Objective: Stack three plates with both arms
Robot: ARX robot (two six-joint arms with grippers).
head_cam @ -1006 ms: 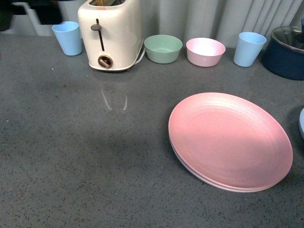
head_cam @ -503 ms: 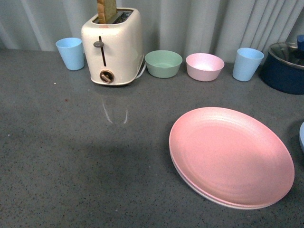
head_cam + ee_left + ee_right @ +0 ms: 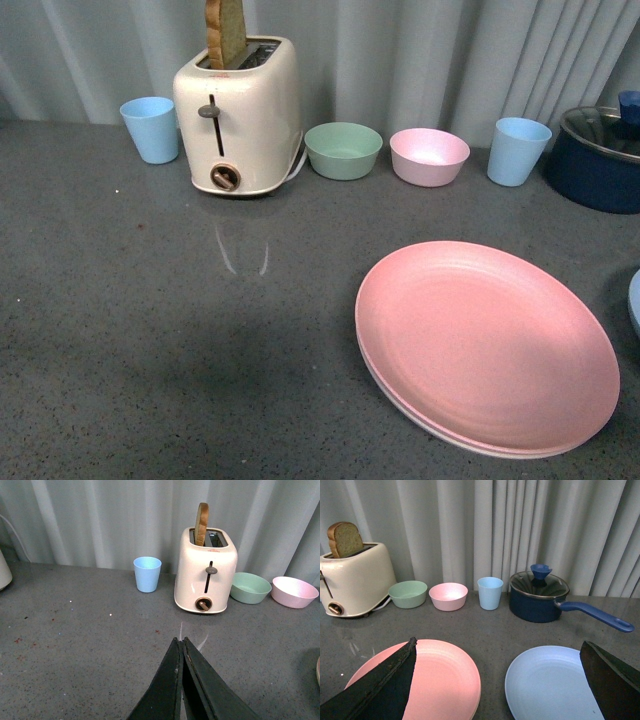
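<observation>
Lying flat and face up, the round pink plate (image 3: 487, 345) rests on the cream plate (image 3: 405, 411); light blue plate (image 3: 552, 682) beside them, apart; left gripper (image 3: 182, 680) pinched together, empty; right gripper (image 3: 497, 645) spread wide.

Here's my left gripper (image 3: 181, 644): two long matte black blades, wedge-shaped, narrowing to thin tips with a faint grey sheen along the edges. My right gripper (image 3: 496, 647) matches it, with broad, angular black fingers (image 3: 380, 685), rough-surfaced and sharply pointed.
</observation>
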